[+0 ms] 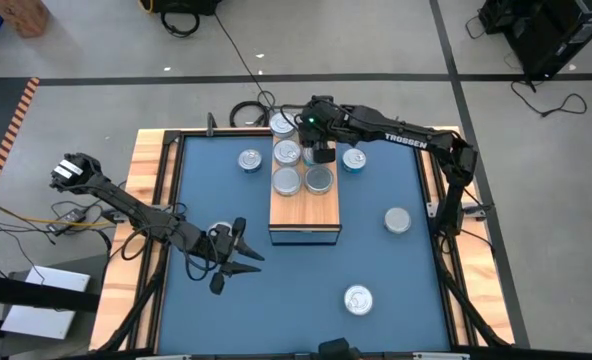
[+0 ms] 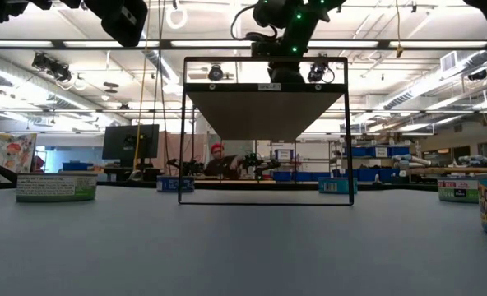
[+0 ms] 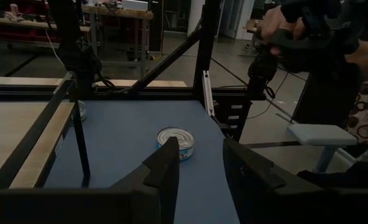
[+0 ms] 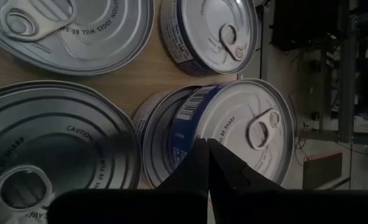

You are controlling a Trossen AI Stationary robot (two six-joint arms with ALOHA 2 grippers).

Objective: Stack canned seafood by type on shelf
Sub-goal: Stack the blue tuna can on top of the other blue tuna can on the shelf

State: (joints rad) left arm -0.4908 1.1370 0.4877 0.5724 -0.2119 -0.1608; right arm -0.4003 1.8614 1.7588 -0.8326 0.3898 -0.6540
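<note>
- While the left gripper (image 1: pixel 238 252) waits half-open at eight o'clock on the mat, nothing between its fingers, loose tins lie nearer it: one (image 1: pixel 250 160) at eleven, one (image 1: pixel 358 299) at five.
- On the shelf (image 1: pixel 304 218), five tins (image 1: pixel 289 181) crowd the twelve o'clock end.
- The right gripper (image 1: pixel 322 154), pinched shut and empty, hangs directly over the blue-sided stacked tin (image 4: pixel 234 134).

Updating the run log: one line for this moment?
right gripper: shut, over shelf tins | left gripper: open, empty, waiting
</note>
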